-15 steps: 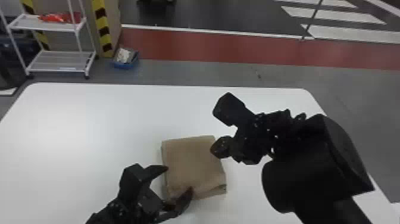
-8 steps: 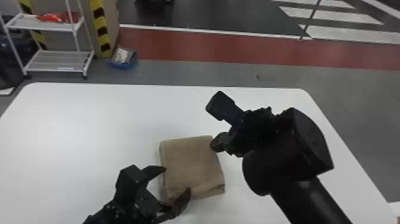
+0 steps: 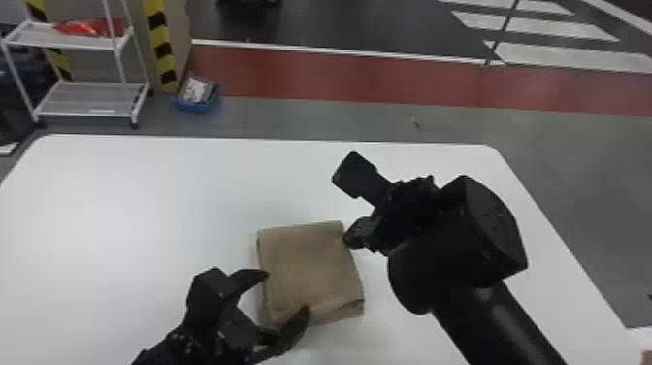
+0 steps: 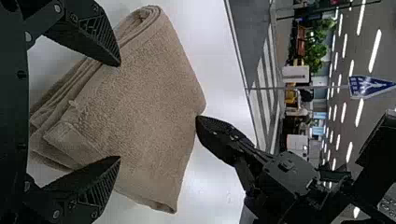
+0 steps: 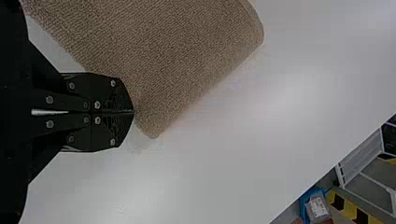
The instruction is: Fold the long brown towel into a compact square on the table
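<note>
Towel: brown towel [image 3: 310, 267], folded to a thick, roughly square pad; stacked layers show at its near right corner in the head view.
Towel position: flat on the white table [image 3: 136, 208], near half, slightly askew, between the two grippers.
Towel layers: left wrist view shows several edges stacked along one side, with a rolled-looking fold at one end; edges slightly uneven.
Left gripper: [image 3: 286, 292] at the towel's near left part, arm in from the bottom edge.
Left jaws: wide apart. In the left wrist view, the left gripper [image 4: 119, 112] has both tips over the towel with cloth between them; can't tell if the tips press on it.
Right gripper: [image 3: 348, 240] at the towel's far right corner, arm in from the bottom right.
Right jaws: closed, both fingers together in the right wrist view, tips right at the towel's edge near a corner; can't tell if any cloth is pinched.
Behind table, left: white rack [image 3: 82, 99] with a red item [image 3: 89, 27] on its upper shelf; blue bin [image 3: 196, 104] on the floor beside a yellow-and-black striped post [image 3: 162, 48].
Floor: gray, with a red band [image 3: 339, 77] across it and white stripes [image 3: 538, 26] farther off on the right.
Left wrist view background: blue sign [image 4: 371, 87], green plants [image 4: 316, 46], ceiling lights [image 4: 375, 50].
</note>
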Controlling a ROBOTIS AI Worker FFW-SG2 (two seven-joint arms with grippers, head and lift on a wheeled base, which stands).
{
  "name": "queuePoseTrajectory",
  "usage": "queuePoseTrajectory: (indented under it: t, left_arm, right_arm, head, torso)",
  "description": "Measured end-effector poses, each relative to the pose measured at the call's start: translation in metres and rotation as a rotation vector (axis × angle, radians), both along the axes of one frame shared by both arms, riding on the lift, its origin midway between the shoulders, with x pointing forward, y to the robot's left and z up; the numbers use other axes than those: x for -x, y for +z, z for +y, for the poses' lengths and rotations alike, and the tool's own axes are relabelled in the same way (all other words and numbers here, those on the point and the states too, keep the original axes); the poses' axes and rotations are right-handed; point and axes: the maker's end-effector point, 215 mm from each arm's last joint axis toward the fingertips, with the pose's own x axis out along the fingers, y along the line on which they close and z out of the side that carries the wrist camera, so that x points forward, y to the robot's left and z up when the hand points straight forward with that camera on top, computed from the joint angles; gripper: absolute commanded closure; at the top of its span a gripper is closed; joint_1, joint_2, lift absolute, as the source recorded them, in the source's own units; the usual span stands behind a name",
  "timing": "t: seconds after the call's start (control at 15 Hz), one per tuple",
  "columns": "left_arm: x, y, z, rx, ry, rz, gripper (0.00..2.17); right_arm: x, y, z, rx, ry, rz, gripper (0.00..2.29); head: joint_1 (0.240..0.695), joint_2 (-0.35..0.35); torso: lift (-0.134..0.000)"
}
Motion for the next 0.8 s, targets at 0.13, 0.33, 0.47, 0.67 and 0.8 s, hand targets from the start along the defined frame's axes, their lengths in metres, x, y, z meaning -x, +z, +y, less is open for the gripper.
queuePoseTrajectory:
  t: [0.13,0.33,0.47,0.67,0.8]
  left_arm:
    - [0.000,0.000,0.000,-0.001,0.000,-0.001,0.21]
    - [-0.001,0.000,0.001,-0.002,0.001,-0.002,0.21]
    - [-0.002,0.001,0.002,-0.002,0.000,-0.002,0.21]
    - [-0.004,0.000,0.004,-0.004,0.001,-0.002,0.21]
    - [-0.004,0.000,0.003,-0.003,-0.002,-0.002,0.21]
  right_arm:
    - [0.000,-0.003,-0.003,0.008,-0.004,0.003,1.48]
    - [-0.004,-0.007,-0.006,0.019,-0.012,0.006,1.48]
    - [-0.005,-0.002,-0.005,-0.001,-0.017,0.008,1.48]
    - [-0.011,0.032,0.004,-0.060,-0.009,-0.041,1.48]
    - [-0.011,0.046,0.010,-0.087,-0.003,-0.062,1.48]
  head:
    - [0.695,-0.172]
    - [0.695,-0.176]
    - [0.695,-0.174]
    - [0.695,-0.159]
    - [0.695,-0.153]
  torso:
    - [-0.123]
    - [-0.123]
    - [-0.123]
    - [-0.123]
    - [-0.123]
